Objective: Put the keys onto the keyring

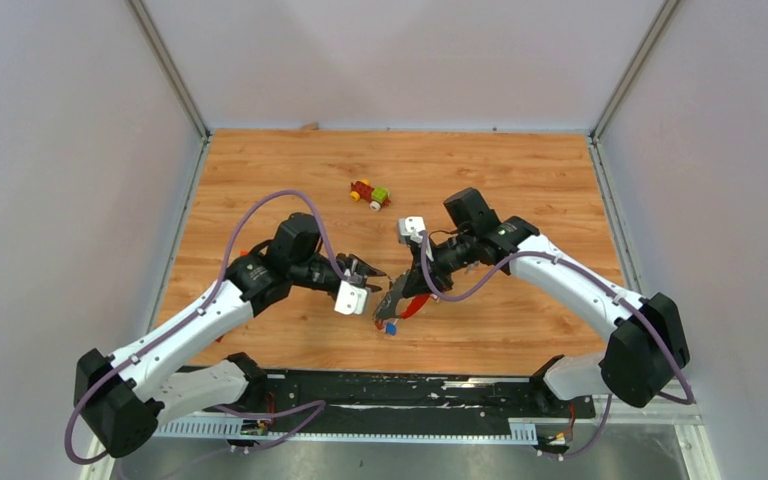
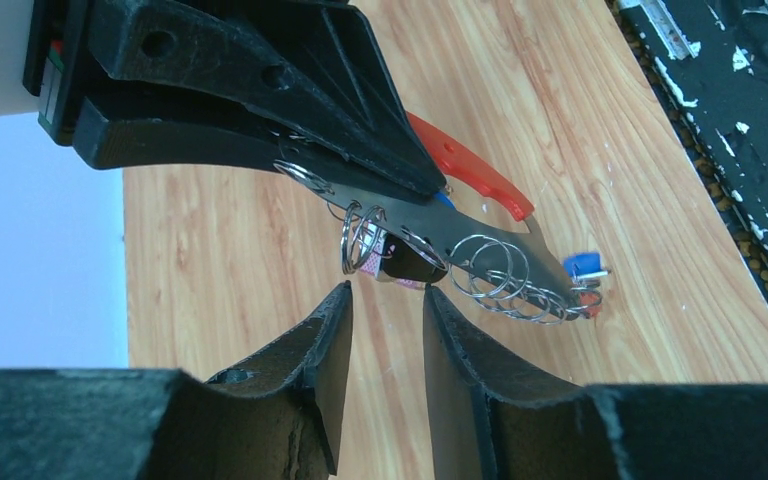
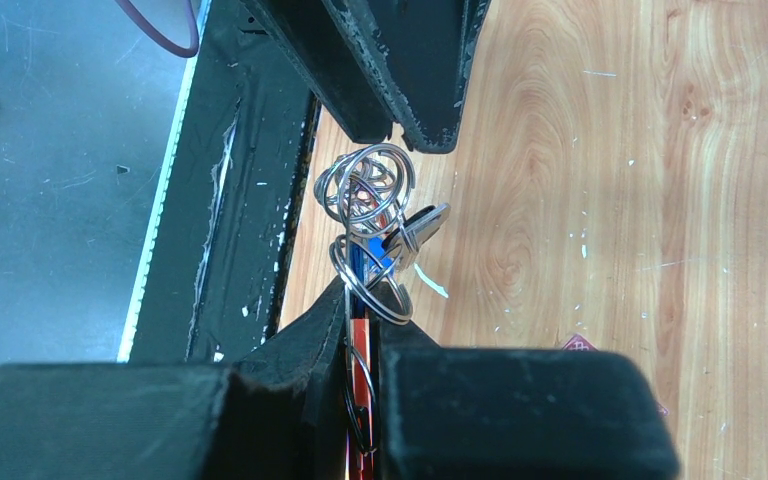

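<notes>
From my station, the right gripper (image 3: 363,335) was pressed together on the keyring (image 2: 430,218). It pinched the ring's fobs edge-on at the bottom centre of the right wrist view. In the left wrist view the grey fob ran from the centre toward the lower right. The red fob (image 2: 470,175) lay just behind it. Several wire loops (image 2: 500,275) hung along the grey fob. The keys (image 2: 582,264) clustered at its far tip, one blue-headed and one red-headed. I could not tell whether they were threaded on a loop.

The left gripper (image 2: 388,325) stood spread, with a narrow gap and nothing between its fingers. It sat just below the loops, apart from them.

In the overhead view both grippers met at the centre of the table (image 1: 520,180). The toy car (image 1: 370,194) sat well apart, higher in the frame.
</notes>
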Robot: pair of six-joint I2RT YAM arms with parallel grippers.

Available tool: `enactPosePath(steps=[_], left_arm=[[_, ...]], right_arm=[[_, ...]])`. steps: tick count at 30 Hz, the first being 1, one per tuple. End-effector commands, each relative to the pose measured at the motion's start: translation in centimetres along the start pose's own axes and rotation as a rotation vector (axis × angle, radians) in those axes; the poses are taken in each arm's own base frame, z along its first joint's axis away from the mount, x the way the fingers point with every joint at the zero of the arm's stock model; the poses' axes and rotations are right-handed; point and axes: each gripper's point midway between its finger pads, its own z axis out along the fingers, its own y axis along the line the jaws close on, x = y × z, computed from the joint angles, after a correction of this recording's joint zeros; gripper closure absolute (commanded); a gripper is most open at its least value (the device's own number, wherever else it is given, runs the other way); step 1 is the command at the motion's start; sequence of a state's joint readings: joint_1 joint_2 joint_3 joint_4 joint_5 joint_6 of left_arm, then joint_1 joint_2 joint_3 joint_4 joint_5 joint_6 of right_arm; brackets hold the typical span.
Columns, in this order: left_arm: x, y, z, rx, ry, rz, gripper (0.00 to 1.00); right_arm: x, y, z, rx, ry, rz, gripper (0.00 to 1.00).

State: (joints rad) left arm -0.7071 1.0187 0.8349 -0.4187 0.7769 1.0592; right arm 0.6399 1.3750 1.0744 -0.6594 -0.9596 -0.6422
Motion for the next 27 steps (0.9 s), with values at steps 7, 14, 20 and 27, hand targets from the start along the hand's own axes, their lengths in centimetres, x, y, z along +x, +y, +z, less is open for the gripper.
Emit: enactPosePath(steps=[7, 14, 20, 27], left_arm=[[-1.8, 1.0, 0.3, 0.013, -0.073, 0.020, 0.62], [-2.3, 1.1, 0.4, 0.026, -0.096, 0.027, 0.62], [-2.9, 1.4, 0.6, 0.049, -0.119, 0.011, 0.77], [-1.8, 0.5, 0.2, 0.053, -0.068, 0.040, 1.00]], right_arm=[[-1.9, 0.2, -0.2, -0.043, -0.046, -0.050, 1.00], [-1.7, 0.1, -0.1, -0.046, -0.042, -0.046, 1.00], [-1.6, 0.1, 0.0, -0.048, -0.038, -0.042, 1.00], [-1.6, 0.1, 0.0, -0.046, -0.036, -0.047, 1.00]])
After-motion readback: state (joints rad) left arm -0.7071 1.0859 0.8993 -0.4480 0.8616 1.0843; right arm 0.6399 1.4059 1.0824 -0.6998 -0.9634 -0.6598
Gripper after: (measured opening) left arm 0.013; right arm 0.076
